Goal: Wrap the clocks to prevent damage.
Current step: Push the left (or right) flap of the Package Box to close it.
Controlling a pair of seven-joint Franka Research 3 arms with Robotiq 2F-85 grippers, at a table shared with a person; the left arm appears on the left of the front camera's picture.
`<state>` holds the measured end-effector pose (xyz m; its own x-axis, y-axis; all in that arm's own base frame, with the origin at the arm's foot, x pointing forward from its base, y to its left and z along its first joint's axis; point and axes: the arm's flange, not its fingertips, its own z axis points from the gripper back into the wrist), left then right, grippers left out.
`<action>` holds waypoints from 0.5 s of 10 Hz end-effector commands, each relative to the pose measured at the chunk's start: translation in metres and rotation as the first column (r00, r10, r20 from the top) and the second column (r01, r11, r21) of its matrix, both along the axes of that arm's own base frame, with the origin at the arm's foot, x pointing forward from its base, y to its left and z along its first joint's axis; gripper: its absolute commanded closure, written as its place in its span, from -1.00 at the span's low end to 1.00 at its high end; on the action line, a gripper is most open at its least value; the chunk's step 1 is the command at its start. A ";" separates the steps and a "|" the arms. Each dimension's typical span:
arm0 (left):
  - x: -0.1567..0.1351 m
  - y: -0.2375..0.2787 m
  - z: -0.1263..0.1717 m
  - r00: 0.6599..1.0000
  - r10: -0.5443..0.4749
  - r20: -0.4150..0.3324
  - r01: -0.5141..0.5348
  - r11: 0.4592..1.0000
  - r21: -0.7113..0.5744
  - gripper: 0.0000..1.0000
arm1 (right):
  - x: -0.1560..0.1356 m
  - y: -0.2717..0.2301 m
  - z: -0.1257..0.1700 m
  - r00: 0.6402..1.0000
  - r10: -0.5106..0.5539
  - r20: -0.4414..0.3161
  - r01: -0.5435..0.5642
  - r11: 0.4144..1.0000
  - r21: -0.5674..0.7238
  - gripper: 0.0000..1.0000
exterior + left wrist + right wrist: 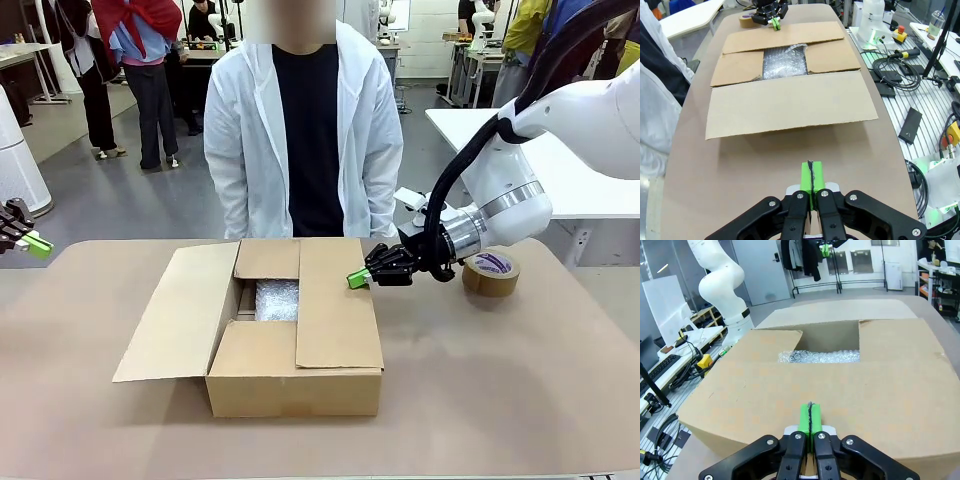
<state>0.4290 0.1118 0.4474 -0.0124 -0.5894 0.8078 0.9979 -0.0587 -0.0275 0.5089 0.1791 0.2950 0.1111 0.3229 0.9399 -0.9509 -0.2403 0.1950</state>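
clocks (277, 299), bubble-wrapped, lie mid-frame inside the cardboard box (295, 392) for protection; right gripper (357, 279), pads together, sits at the right flap (335, 300), seemingly to press it; left gripper (38, 245), likewise closed, idles far left.

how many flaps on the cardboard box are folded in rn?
3: far short flap, near short flap, right long flap. The left long flap lies splayed outward.

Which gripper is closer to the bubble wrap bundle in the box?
Right. The right gripper is at the right flap of the box, beside the bubble wrap bundle. The left gripper is far off at the left edge of the table.
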 end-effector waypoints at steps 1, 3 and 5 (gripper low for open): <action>-0.001 0.000 0.002 1.000 0.002 0.003 -0.002 1.000 -0.014 0.98 | -0.002 0.000 -0.004 1.000 -0.018 0.005 0.018 1.000 -0.022 0.98; -0.001 0.000 0.002 1.000 0.002 0.003 -0.002 1.000 -0.014 0.98 | -0.002 0.000 -0.004 1.000 -0.018 0.005 0.018 1.000 -0.022 0.98; -0.001 0.000 0.002 1.000 0.002 0.003 -0.002 1.000 -0.014 0.98 | -0.002 0.000 -0.004 1.000 -0.018 0.005 0.018 1.000 -0.022 0.98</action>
<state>0.4290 0.1118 0.4474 -0.0124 -0.5894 0.8078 0.9979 -0.0587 -0.0275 0.5089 0.1791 0.2950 0.1111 0.3229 0.9399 -0.9509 -0.2403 0.1950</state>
